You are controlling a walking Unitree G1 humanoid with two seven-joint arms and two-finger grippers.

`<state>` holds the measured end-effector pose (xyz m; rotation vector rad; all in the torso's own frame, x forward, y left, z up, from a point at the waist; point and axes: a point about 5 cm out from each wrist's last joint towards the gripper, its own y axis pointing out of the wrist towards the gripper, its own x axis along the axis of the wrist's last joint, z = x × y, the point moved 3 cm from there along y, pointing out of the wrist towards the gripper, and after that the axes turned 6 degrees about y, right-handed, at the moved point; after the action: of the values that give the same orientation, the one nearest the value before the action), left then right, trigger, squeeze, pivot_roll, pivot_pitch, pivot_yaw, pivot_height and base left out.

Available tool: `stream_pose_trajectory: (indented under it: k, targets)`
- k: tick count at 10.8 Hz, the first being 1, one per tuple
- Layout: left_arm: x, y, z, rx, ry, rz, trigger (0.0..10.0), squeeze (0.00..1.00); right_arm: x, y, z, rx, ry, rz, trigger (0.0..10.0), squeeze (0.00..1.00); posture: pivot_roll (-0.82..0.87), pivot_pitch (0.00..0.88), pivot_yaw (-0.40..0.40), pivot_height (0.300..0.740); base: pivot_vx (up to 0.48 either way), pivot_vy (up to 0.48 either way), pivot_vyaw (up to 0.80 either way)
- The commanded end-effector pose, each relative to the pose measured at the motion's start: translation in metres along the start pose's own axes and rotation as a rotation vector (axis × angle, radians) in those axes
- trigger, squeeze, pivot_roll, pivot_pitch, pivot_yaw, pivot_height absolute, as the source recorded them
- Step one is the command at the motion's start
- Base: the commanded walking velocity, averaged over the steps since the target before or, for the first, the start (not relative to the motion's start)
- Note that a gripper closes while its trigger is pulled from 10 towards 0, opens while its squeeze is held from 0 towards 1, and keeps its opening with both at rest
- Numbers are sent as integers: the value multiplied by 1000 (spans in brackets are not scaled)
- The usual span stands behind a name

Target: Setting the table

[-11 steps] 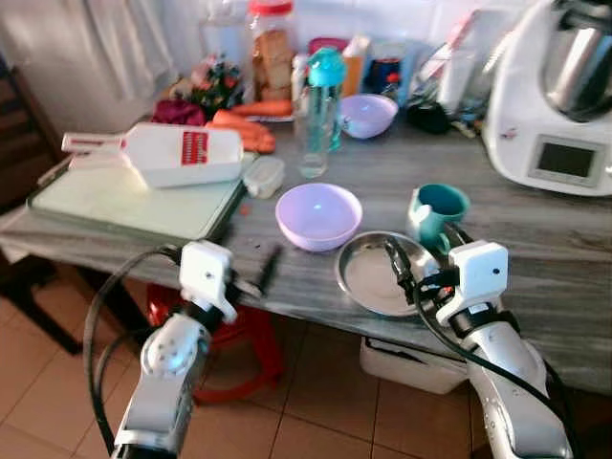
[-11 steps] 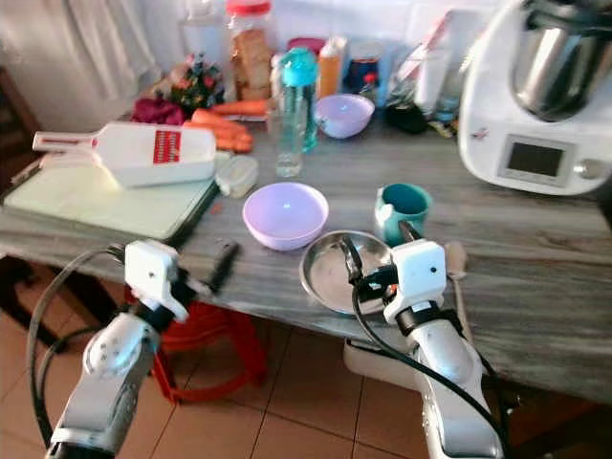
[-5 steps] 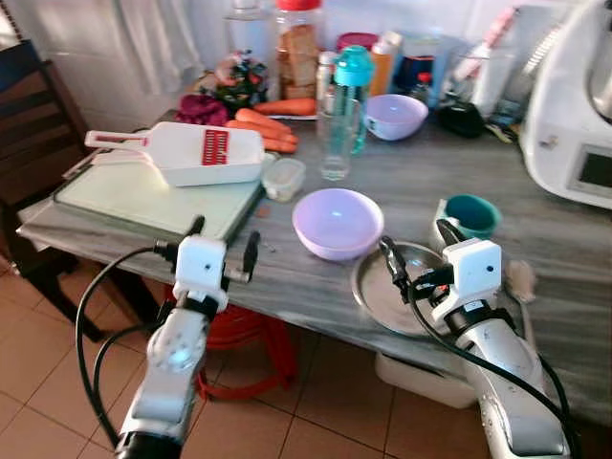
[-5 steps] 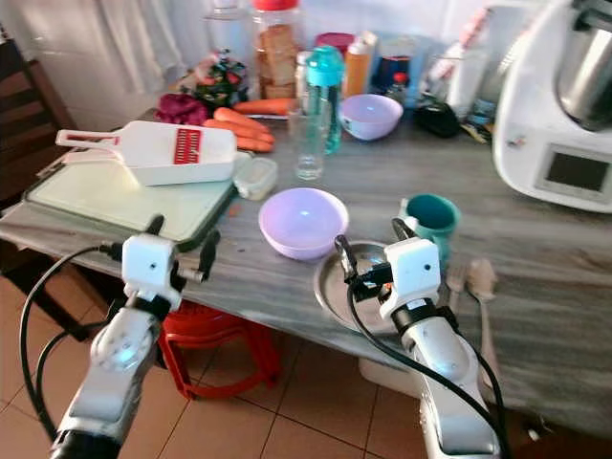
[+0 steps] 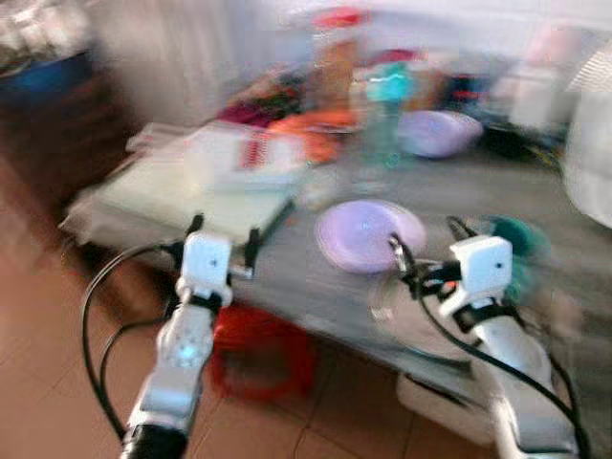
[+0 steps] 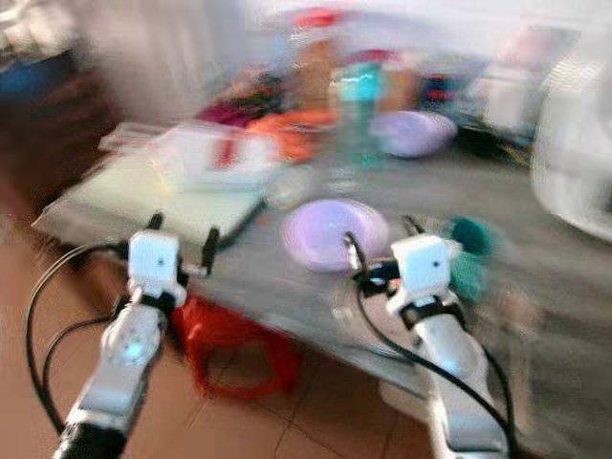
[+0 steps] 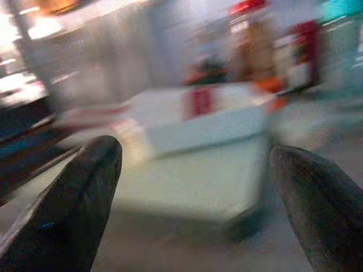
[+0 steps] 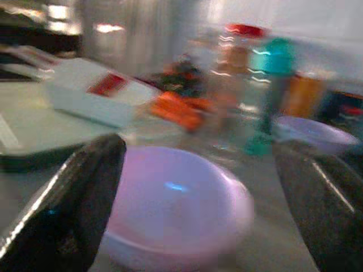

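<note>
All views are smeared by motion blur, so edges and small items are hard to make out. The left gripper is raised at the near edge of the grey table, its two black fingers spread wide with nothing between them; past them in the left wrist view lie a pale green cutting board and one white slicer with a red patch resting on it. The right gripper also stands wide apart and empty, over the near side of the table. Just under and beside it lies one round metal plate, mostly hidden by the arm and blurred. Ahead of its fingers sits one lilac bowl. A second lilac bowl stands farther back. One teal cup shows just beyond the right wrist, partly covered. At the back are one teal-capped bottle, one red-lidded jar and an orange heap that may be carrots; the rest of the clutter is unreadable. A red stool shows below the table edge.
</note>
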<state>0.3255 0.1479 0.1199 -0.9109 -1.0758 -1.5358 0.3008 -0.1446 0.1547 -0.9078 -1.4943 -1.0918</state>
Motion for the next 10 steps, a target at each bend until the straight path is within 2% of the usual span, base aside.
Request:
stream_pose_trajectory:
  k: [1, 6, 10]
  targets:
    - [0, 0, 3, 21, 5, -1, 10000, 0, 2, 0, 4, 15, -12, -5, 10000, 0, -9, 0, 14, 740, 0, 0, 800]
    - [-5, 3, 18, 147, 92, 26, 10000, 0, 4, 2, 7, 36, -18, -7, 10000, 0, -14, 0, 10, 740, 0, 0, 800]
    - [-10, 3, 18, 151, 100, 45, 10000, 0, 2, 2, 10, 43, -10, -7, 10000, 0, -13, 0, 14, 740, 0, 0, 800]
